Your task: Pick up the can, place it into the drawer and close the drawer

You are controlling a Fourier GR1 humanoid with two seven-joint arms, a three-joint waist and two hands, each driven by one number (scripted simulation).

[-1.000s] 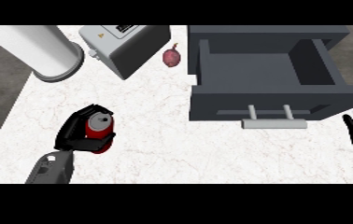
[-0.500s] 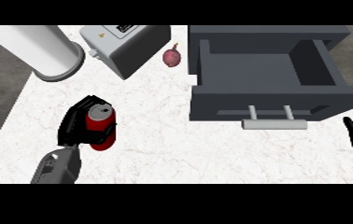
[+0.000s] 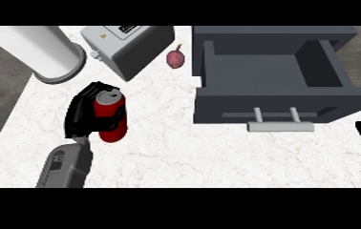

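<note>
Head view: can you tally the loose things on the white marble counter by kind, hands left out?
Red metal can with silver top: 1
Grey box-shaped toaster: 1
White upright cylinder: 1
Small dark red fruit or vegetable: 1
Dark grey open drawer unit with a pale bar handle: 1
Total: 5

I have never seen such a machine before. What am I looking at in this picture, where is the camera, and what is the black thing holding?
The camera sits in a humanoid robot's head and looks steeply down at a white marble counter. The grey forearm at lower left ends in the robot's left hand, black, with fingers curled round a red can. Only a dark sliver of the right hand shows at the right edge, so its fingers cannot be judged. To the right stands a grey drawer, pulled open, with a pale handle in front. Behind the can are a white cylinder, a toaster and a small reddish vegetable, perhaps an onion.
</note>
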